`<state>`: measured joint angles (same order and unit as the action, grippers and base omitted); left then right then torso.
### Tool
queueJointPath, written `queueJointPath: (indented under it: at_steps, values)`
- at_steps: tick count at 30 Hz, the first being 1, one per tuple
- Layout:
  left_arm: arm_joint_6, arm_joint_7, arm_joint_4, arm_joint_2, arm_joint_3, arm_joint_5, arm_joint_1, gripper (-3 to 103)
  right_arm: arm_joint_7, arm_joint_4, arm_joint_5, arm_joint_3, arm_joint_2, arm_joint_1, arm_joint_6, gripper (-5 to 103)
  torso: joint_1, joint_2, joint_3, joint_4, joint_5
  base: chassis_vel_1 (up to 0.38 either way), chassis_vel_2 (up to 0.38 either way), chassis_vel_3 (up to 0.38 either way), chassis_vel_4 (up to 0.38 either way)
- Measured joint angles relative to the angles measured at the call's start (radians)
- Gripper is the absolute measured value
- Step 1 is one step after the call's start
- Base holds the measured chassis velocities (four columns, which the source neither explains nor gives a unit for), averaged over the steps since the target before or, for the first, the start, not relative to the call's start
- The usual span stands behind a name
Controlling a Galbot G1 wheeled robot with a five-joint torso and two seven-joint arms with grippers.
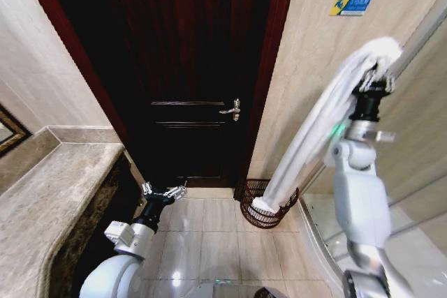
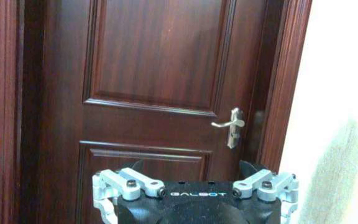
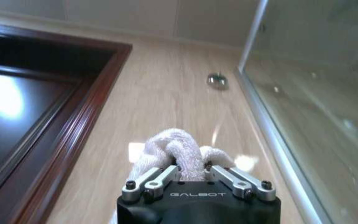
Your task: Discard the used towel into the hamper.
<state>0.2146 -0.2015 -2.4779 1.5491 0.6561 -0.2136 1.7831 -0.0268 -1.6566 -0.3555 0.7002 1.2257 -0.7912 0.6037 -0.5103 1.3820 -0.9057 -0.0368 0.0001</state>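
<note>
My right gripper [image 1: 376, 78] is raised high at the right and is shut on the top of the white towel [image 1: 314, 137]. The towel hangs in a long slanted strip, and its lower end reaches the mouth of the hamper [image 1: 253, 215]. The hamper is a dark reddish-brown openwork basket on the floor by the door frame. In the right wrist view the towel [image 3: 173, 144] bunches between the shut fingers of the right gripper [image 3: 191, 171]. My left gripper [image 1: 164, 192] stays low beside the counter, open and holding nothing, and faces the door in the left wrist view [image 2: 195, 186].
A dark wooden door [image 1: 195, 68] with a metal handle [image 1: 232, 109] is closed straight ahead. A marble counter [image 1: 56, 179] runs along the left. A glass shower partition [image 1: 419, 172] stands at the right. Tiled floor [image 1: 209, 242] lies between the counter and the hamper.
</note>
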Motion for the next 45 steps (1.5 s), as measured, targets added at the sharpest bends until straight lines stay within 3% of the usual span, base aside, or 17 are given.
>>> queueJointPath:
  at_steps: [7,15,38,45]
  values:
    - [0.000,0.000,0.000,0.000,0.000,0.000,0.000,100,-0.106,-0.075,-0.088,-0.003,0.051,-0.170,0.058,11,0.000,0.000,0.000,0.0000,-0.0004,0.000,0.000,0.000,0.000]
    - [0.000,0.000,0.000,0.000,0.000,0.000,0.000,100,-0.125,-0.116,-0.069,0.010,0.096,-0.277,0.061,11,0.000,0.000,0.000,0.0000,-0.0001,0.000,0.000,0.000,0.000]
    - [0.000,0.000,0.000,0.000,0.000,0.000,0.000,100,-0.118,-0.129,-0.054,0.022,0.148,-0.425,0.118,11,0.000,0.000,0.000,0.0000,-0.0004,-0.092,0.091,0.096,-0.101]
    - [0.000,0.000,0.000,0.000,0.000,0.000,0.000,100,-0.087,-0.159,-0.066,0.028,0.165,-0.468,0.178,11,-0.001,0.000,0.000,-0.0001,-0.0009,-0.124,0.136,0.129,-0.132]
